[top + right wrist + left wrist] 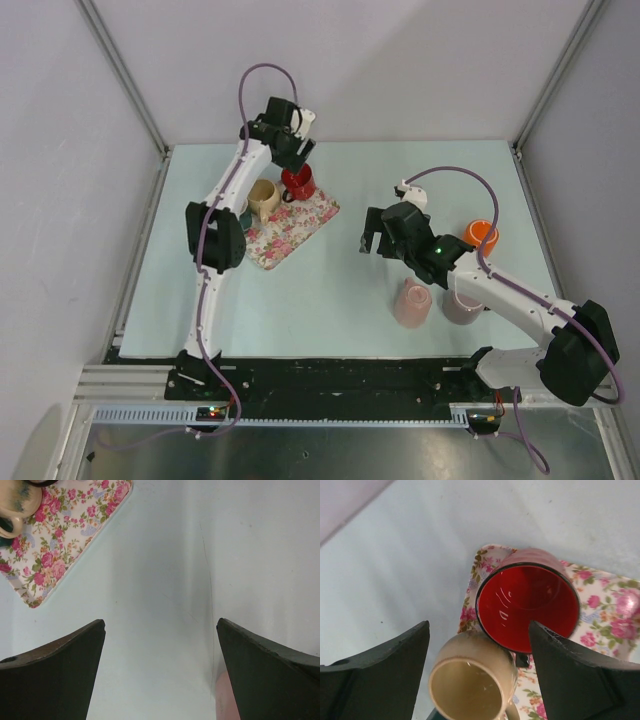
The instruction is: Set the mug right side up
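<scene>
Floral tray (610, 610) partly covered by red mug (527, 607); cream mug (470, 685) cropped

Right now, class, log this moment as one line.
left jaws open over red mug | red mug mouth-up on tray | right jaws open, empty, over table

Glossy red inside the red mug (527, 600), a dark rim round it, red outside too. The cream mug (467, 682) shows beige within. And the tray (615, 615): white, with pink roses, green leaves and touches of blue. The table (330, 290) is pale mint. By its right edge, an orange cup (482, 236); nearer the front edge, a pink cup (412, 303) and a mauve cup (458, 312). Left arm (230, 180) and right arm (505, 293): white links, black joints, purple cables (262, 67).
</scene>
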You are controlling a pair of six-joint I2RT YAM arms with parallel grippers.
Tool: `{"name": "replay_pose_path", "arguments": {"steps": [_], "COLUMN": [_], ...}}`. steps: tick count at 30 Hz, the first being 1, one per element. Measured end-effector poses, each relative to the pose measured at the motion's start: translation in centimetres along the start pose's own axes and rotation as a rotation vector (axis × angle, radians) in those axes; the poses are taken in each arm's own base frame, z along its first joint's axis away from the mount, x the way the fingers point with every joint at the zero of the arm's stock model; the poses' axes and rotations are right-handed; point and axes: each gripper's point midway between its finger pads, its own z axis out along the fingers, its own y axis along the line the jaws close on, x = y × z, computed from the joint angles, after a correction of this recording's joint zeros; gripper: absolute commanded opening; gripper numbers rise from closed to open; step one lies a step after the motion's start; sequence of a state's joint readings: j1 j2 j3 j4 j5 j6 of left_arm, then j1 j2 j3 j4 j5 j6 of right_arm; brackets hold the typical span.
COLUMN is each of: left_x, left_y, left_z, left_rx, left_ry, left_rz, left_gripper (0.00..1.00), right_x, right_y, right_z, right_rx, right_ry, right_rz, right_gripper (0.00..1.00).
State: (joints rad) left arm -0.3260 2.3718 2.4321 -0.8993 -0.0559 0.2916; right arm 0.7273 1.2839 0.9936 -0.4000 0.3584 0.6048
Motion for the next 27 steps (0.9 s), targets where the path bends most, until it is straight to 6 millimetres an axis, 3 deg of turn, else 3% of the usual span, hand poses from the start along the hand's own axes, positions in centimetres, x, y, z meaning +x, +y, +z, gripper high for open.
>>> {"name": "replay_pose_path", "arguments": {"steps": [5,9,13,16,27], "left_x": [3.2,5.0,4.9,3.6,4.7], "left_y": [0.2,0.0,-0.1,-0.1,0.8], "left_z": [4.2,6.3,6.6,5.9,5.6], "left_rx": [-0.013,-0.015,-0.012,-0.02,-0.073], "left_ry": [0.09,0.134,0.126,0.09,0.111], "left_rz": [0.001,-0.003,-0.04,-0.054,-0.182], "left_gripper": [0.67,0.26,0.04,0.01,0.0], "right_x": [0.0,0.1,0.3,0.4,0.4], "right_y": [0.0,-0.1,-0.3,-0.4,-0.3], "right_z": [0.0,0.0,-0.1,-0.1,-0.1], "right_rx": [0.0,0.004,0.011,0.013,0.012], "right_ry": [0.001,0.005,0.013,0.016,0.016], "right_rz": [0.0,-0.002,-0.006,-0.008,-0.008], "right_gripper": [0.99,0.99,0.99,0.99,0.99]}}
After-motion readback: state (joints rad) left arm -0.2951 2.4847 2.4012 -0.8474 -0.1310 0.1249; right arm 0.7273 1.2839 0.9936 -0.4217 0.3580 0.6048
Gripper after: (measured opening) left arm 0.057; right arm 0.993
